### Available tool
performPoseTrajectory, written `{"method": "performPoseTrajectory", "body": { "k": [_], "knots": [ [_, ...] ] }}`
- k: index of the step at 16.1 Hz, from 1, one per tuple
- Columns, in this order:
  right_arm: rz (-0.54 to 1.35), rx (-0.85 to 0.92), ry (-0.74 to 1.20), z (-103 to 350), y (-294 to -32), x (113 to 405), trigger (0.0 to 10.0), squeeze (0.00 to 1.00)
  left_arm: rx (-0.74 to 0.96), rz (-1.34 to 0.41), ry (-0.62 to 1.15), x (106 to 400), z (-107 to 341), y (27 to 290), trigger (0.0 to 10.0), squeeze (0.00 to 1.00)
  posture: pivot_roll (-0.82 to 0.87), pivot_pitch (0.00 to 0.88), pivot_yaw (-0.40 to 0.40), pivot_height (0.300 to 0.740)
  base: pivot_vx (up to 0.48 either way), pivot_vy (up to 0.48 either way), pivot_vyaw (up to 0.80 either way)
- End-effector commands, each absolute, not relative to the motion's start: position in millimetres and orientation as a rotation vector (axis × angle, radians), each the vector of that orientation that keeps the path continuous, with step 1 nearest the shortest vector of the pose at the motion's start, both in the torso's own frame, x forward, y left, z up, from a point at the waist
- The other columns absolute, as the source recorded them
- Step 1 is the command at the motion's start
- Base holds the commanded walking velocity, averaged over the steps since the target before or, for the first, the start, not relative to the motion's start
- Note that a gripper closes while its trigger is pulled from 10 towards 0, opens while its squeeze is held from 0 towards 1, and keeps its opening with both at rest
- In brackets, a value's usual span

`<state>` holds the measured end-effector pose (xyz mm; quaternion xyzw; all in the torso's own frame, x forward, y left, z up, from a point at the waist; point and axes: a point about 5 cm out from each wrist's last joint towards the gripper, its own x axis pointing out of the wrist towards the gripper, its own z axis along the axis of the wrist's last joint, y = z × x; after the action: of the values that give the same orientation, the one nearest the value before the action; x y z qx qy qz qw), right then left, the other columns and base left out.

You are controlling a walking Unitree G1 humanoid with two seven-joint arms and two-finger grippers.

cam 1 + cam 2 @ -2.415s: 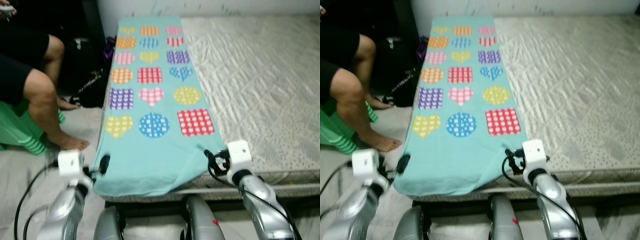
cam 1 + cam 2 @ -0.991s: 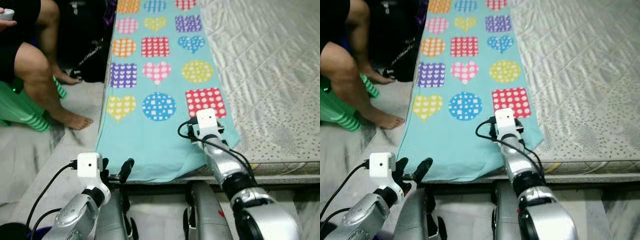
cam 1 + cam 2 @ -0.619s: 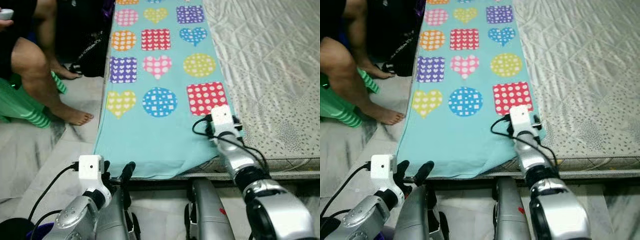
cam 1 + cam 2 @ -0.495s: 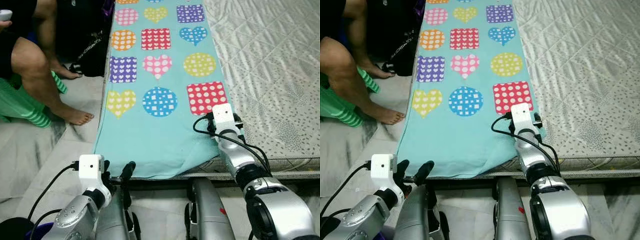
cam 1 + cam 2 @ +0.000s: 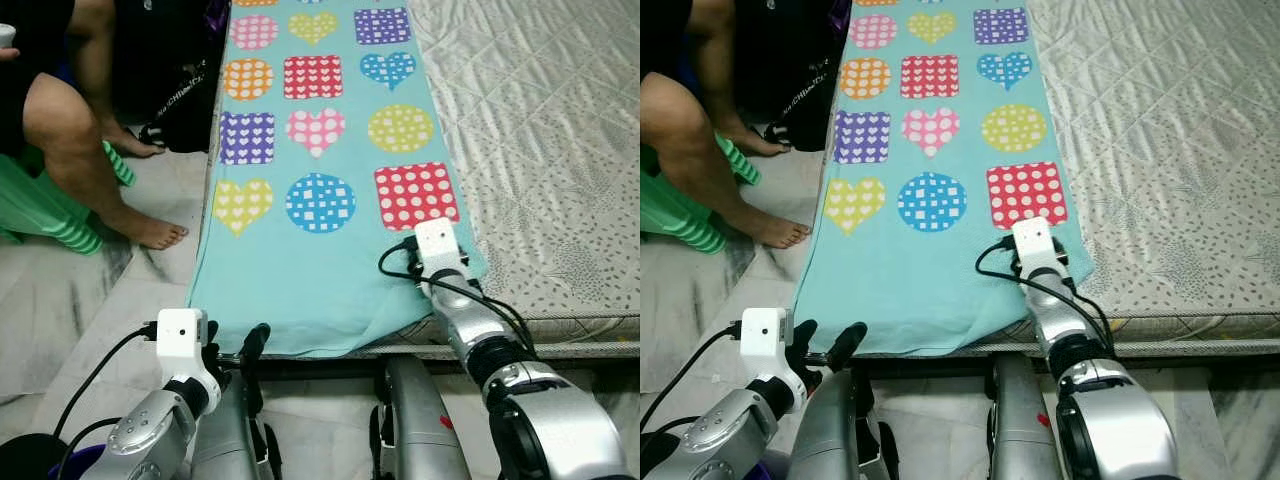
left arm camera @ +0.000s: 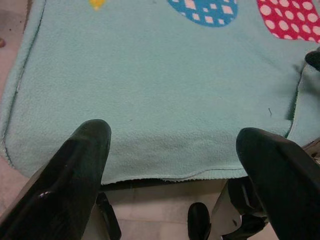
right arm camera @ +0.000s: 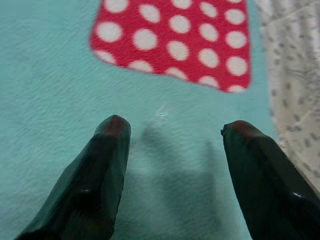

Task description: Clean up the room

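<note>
**Over the blanket's near end, both grippers spread**

On the left, a person (image 5: 60, 130) is sitting with bare feet on the floor (image 5: 60, 310). Next, the left gripper (image 6: 172, 165) is hovering with fingers apart just off the near hem of the teal patterned blanket (image 5: 300, 270), which is lying along the mattress (image 5: 540, 130) edge. Further right, the right gripper (image 7: 172, 132) is poised fingers apart, grasping nothing, over the blanket beside the red dotted square (image 5: 1026, 194).
</note>
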<state>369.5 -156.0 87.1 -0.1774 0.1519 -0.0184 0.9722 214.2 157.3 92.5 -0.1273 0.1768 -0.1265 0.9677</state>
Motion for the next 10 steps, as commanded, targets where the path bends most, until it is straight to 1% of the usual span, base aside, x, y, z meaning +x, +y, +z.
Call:
{"method": "performPoseTrajectory", "body": {
  "k": [1, 3, 4, 5, 6, 7, 8, 9, 10],
  "knots": [
    [-0.015, -0.360, 0.358, 72.3, -155.7, 361.2, 10.0, 0.00, -0.235, -0.248, 0.364, 211.6, 92.8, 160.4, 10.0, 0.00, -0.02, 0.297, 0.062, 0.594, 0.000, 0.000, 0.00],
    [-0.011, -0.364, 0.369, 69.2, -156.3, 359.3, 10.0, 0.00, -0.232, -0.248, 0.368, 211.6, 91.9, 160.7, 10.0, 0.00, -0.02, 0.298, 0.062, 0.594, 0.000, 0.000, 0.00],
    [-0.010, -0.369, 0.365, 70.2, -155.6, 359.9, 4.5, 0.00, -0.231, -0.248, 0.369, 211.6, 91.7, 160.8, 10.0, 0.00, -0.02, 0.296, 0.063, 0.594, 0.000, 0.000, 0.00],
    [-0.007, -0.382, 0.359, 71.4, -154.1, 360.8, 2.3, 0.00, -0.230, -0.248, 0.369, 211.8, 91.7, 161.0, 10.0, 0.00, -0.02, 0.296, 0.063, 0.594, 0.000, 0.000, 0.00],
    [-0.003, -0.387, 0.357, 72.0, -152.6, 361.2, 2.2, 0.00, -0.229, -0.248, 0.370, 212.0, 91.6, 161.2, 10.0, 0.00, -0.02, 0.295, 0.063, 0.594, 0.000, 0.000, 0.00],
    [0.002, -0.389, 0.354, 72.4, -150.6, 361.5, 1.9, 0.00, -0.228, -0.248, 0.369, 212.2, 91.6, 161.3, 10.0, 0.00, -0.02, 0.294, 0.063, 0.594, 0.000, 0.000, 0.00],
    [0.004, -0.392, 0.352, 72.6, -149.8, 361.6, 0.7, 0.00, -0.228, -0.248, 0.369, 212.4, 91.6, 161.3, 10.0, 0.00, -0.02, 0.293, 0.063, 0.594, 0.000, 0.000, 0.00],
    [0.007, -0.397, 0.349, 72.7, -148.1, 361.7, 0.0, 0.00, -0.227, -0.248, 0.368, 212.8, 91.5, 161.5, 10.0, 0.00, -0.02, 0.291, 0.063, 0.594, 0.000, 0.000, 0.00],
    [0.013, -0.401, 0.346, 72.4, -144.9, 361.5, 0.0, 0.00, -0.224, -0.247, 0.366, 213.8, 91.7, 161.8, 10.0, 0.00, -0.02, 0.288, 0.064, 0.594, 0.000, 0.000, 0.00]
  ]
}}
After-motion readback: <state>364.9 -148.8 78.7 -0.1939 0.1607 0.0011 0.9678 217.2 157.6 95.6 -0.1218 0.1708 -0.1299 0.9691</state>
